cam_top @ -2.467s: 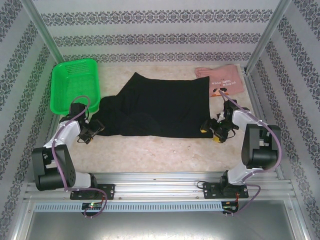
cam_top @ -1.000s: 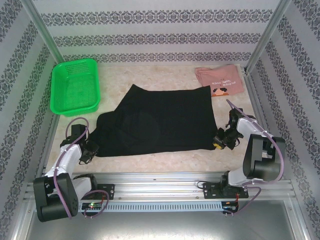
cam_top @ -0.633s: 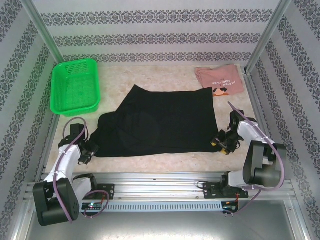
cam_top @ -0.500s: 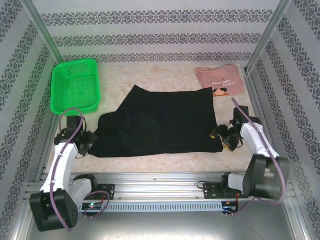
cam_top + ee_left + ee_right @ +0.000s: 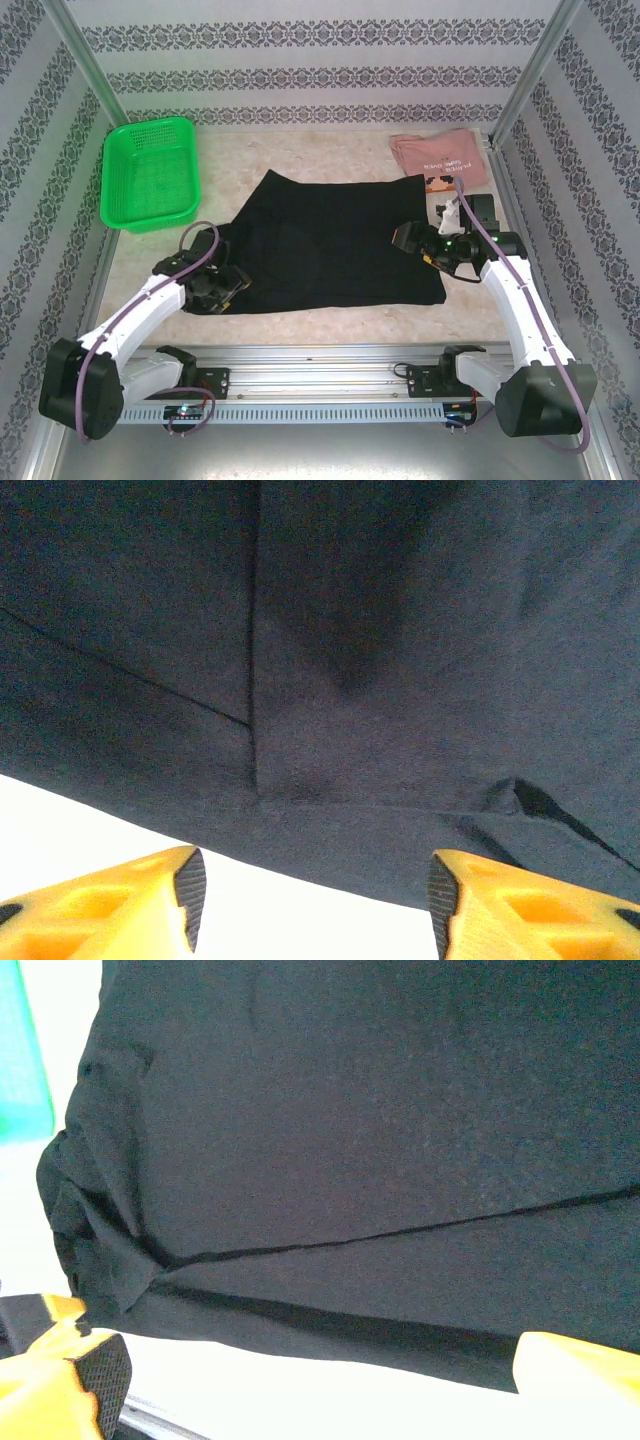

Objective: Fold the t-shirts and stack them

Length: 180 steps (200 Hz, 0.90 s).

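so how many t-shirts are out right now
2. The black t-shirt lies spread out in the middle. The pink t-shirt sits folded at the far right corner. Another could be hidden under the black one, but nothing suggests it.

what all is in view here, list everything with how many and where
black t-shirt: 1, black, spread out in the middle of the table
pink t-shirt: 1, dusty pink with small print, folded, far right corner
basket: 1, green mesh, far left corner, apart from both shirts
table: 1, pale marbled, under everything
walls: patterned white and grey, around three sides
left gripper: 1, yellow fingers, open, holding nothing, above the black t-shirt's near left edge
right gripper: 1, yellow fingers, open, holding nothing, above the black t-shirt's right side
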Tool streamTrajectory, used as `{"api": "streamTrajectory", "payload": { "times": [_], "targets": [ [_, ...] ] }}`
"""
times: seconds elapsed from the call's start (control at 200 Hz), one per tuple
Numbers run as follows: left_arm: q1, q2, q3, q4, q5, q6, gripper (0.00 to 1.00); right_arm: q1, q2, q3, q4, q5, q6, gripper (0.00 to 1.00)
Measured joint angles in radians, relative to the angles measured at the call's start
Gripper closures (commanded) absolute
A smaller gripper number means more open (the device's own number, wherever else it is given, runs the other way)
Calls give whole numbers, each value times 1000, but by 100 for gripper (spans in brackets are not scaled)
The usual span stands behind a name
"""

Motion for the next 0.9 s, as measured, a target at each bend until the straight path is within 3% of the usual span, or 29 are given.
{"api": "streamTrajectory", "payload": {
  "times": [0.23,0.48,0.729,0.899],
  "targets": [
    [-7,30,-126,161,18,-143,44,31,-8,-1,23,-27,0,2],
    [-7,63,-138,271,-9,-213,47,34,-18,-18,37,-42,4,2],
    [-7,53,-136,272,-13,-225,48,40,-17,-32,40,-48,8,2],
    [-7,-58,-131,204,-10,-225,45,40,-17,-32,40,-54,8,2]
  ]
}}
